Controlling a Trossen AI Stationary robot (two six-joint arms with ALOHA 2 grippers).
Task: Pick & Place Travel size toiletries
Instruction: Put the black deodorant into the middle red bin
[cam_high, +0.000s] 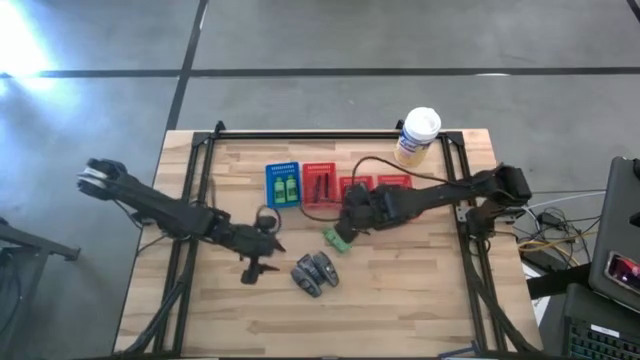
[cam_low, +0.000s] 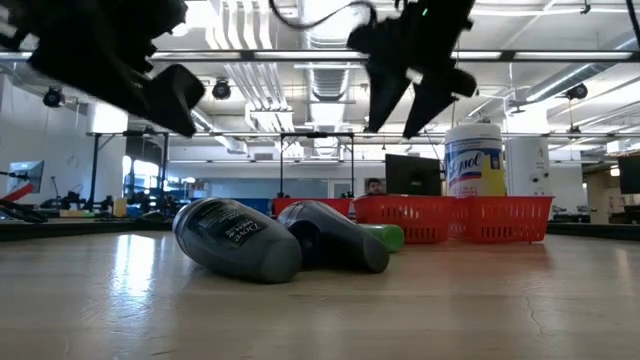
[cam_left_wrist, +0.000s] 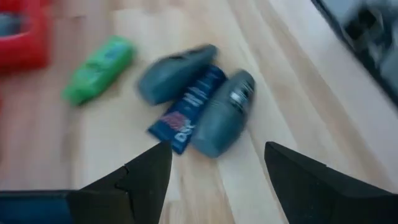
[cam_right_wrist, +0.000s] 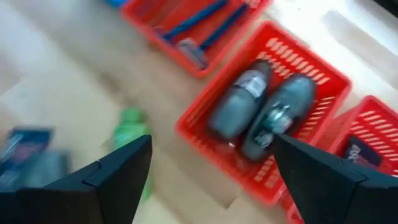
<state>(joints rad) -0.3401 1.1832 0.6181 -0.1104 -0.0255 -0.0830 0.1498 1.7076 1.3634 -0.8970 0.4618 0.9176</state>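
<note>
Two dark arms (cam_high: 160, 207) — black cables.

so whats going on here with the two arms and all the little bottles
Two robot arms are sorting travel toiletries into mesh baskets. The right gripper hangs open and empty above a red basket that holds two grey bottles. The left gripper hangs open near the grey bottles loose on the table. A green bottle also lies loose.

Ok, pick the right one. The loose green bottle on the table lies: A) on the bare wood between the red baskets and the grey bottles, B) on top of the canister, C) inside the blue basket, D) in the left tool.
A: the green bottle lies on bare wood, below the red baskets and up-right of the grey bottles.
</note>
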